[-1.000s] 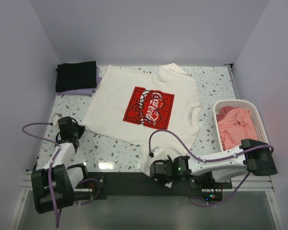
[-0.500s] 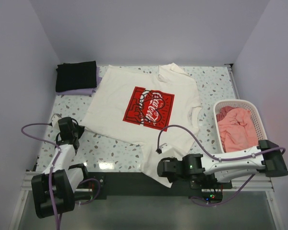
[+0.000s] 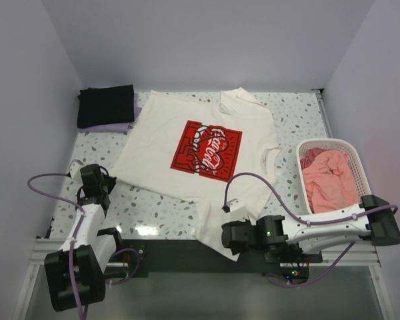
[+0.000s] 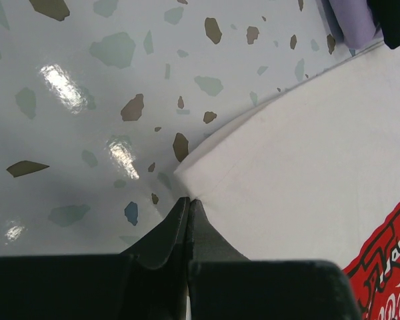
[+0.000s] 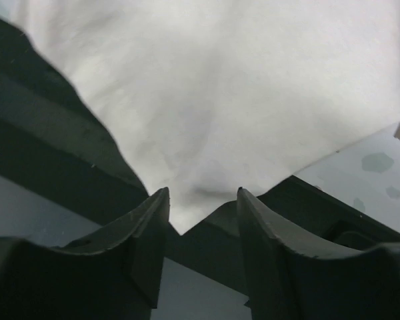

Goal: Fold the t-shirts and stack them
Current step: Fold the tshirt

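Right gripper [image 5: 201, 193] has slid along the white t-shirt [image 3: 160, 127] hem, jaws apart, corner ungrasped; left gripper [image 4: 189, 200] stays pressed shut, fold pending.

Plainly a robotics lab cell: boxed by 3 bare pale walls [image 3: 207, 40], speckled tabletop [image 3: 300, 113], left arm [image 3: 87, 227] and right arm [image 3: 320, 230] bolted to black plate [image 3: 167, 257] at near edge.

Lavender tee [image 3: 110, 127] mostly under the black tee [image 3: 105, 105]; red print [image 4: 385, 277] partly beyond left wrist view's edge.
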`<action>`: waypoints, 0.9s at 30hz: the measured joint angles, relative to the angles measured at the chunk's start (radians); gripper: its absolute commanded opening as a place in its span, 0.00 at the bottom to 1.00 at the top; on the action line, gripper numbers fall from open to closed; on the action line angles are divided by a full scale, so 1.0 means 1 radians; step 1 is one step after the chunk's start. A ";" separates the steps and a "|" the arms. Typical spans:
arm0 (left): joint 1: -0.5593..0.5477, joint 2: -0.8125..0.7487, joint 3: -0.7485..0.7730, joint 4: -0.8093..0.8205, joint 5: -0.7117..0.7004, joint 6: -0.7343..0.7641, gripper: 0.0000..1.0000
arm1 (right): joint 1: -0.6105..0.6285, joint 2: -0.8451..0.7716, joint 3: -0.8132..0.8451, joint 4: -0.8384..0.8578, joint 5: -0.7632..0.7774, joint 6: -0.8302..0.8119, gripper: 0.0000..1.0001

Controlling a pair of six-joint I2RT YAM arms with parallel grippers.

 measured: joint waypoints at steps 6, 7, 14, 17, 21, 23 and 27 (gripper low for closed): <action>0.000 -0.006 -0.012 0.000 -0.001 0.001 0.00 | 0.000 -0.069 -0.064 -0.080 0.105 0.257 0.56; 0.000 -0.006 -0.015 0.000 0.000 0.001 0.00 | 0.000 -0.099 -0.078 -0.086 0.115 0.295 0.56; 0.000 -0.003 -0.024 0.012 0.005 0.003 0.00 | 0.000 -0.209 -0.192 -0.098 0.098 0.482 0.54; 0.000 -0.001 -0.030 0.019 0.008 0.003 0.00 | 0.000 -0.185 -0.195 -0.093 0.085 0.486 0.54; 0.000 0.003 -0.030 0.022 0.013 0.003 0.00 | 0.000 -0.120 -0.192 -0.065 0.069 0.484 0.53; 0.000 0.004 -0.030 0.026 0.014 0.003 0.00 | 0.000 -0.113 -0.189 -0.063 0.069 0.482 0.53; 0.000 0.007 -0.030 0.032 0.018 0.003 0.00 | -0.027 -0.117 -0.198 -0.043 0.054 0.461 0.51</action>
